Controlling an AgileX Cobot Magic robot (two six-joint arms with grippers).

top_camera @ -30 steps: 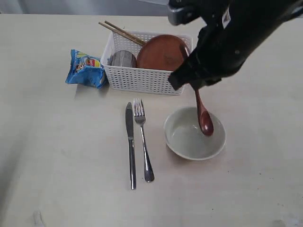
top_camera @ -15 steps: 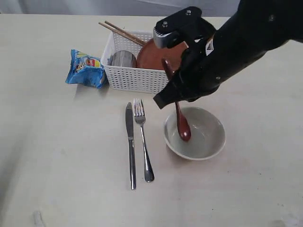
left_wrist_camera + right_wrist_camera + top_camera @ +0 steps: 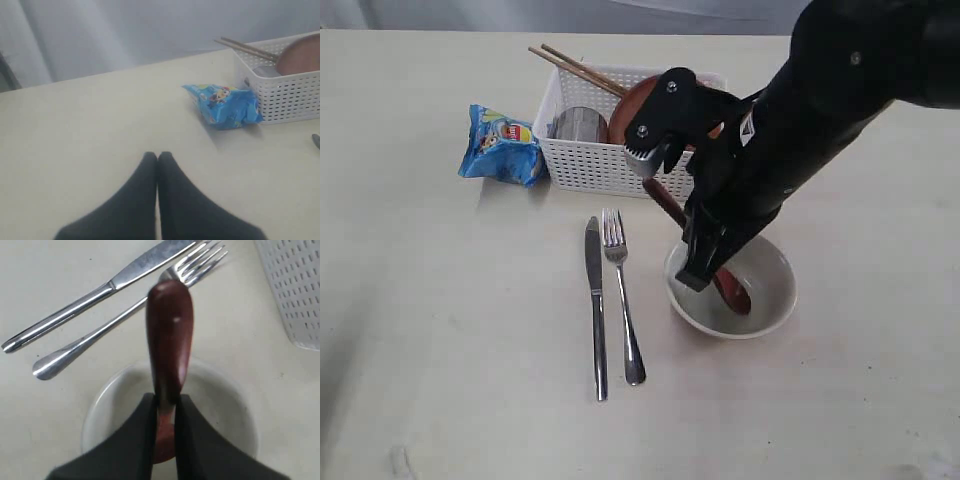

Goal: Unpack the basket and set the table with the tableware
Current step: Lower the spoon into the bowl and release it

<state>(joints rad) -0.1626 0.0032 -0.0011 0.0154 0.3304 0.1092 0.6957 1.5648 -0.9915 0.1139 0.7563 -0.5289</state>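
A large pale cream tabletop (image 3: 440, 330) is seen, with a white rectangular perforated plastic basket (image 3: 610, 165) set toward its far side. A round brown plate (image 3: 635, 105), a steel cup (image 3: 580, 125) and two wooden chopsticks (image 3: 575, 65) are held in the basket, the chopsticks jutting over its rim. A pale speckled bowl (image 3: 770, 280) is placed near the basket's front. A blue crisp bag (image 3: 502, 145) is laid just beside the basket's left end. A steel knife (image 3: 596, 310) and steel fork (image 3: 623, 300) are laid side by side, left of the bowl. A red-brown spoon (image 3: 169, 325) is gripped by the right claw (image 3: 165, 400), its rounded end lowered into the bowl. The left claw (image 3: 157, 157) is closed on nothing, fingers touching, above bare tabletop.
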